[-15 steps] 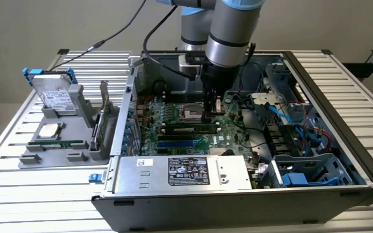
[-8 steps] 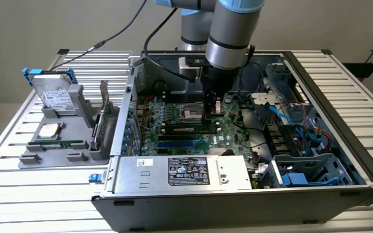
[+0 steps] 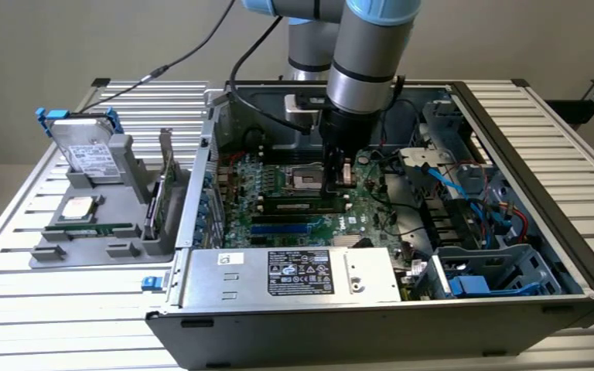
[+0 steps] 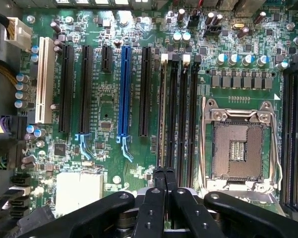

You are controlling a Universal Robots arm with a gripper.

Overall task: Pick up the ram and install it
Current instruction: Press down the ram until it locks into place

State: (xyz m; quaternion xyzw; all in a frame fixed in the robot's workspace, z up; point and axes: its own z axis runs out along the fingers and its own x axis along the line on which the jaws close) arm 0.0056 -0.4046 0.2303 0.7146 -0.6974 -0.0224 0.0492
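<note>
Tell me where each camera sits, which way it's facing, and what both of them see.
Exterior view: off the arm, above and outside the open computer case, looking down into it; shows the arm and the claw at one end of the ram.
Wrist view: on the wrist, facing straight onto the motherboard; shows the claw, closed just above the ram's end.
Shared: motherboard, empty processor socket, claw, ram.
</note>
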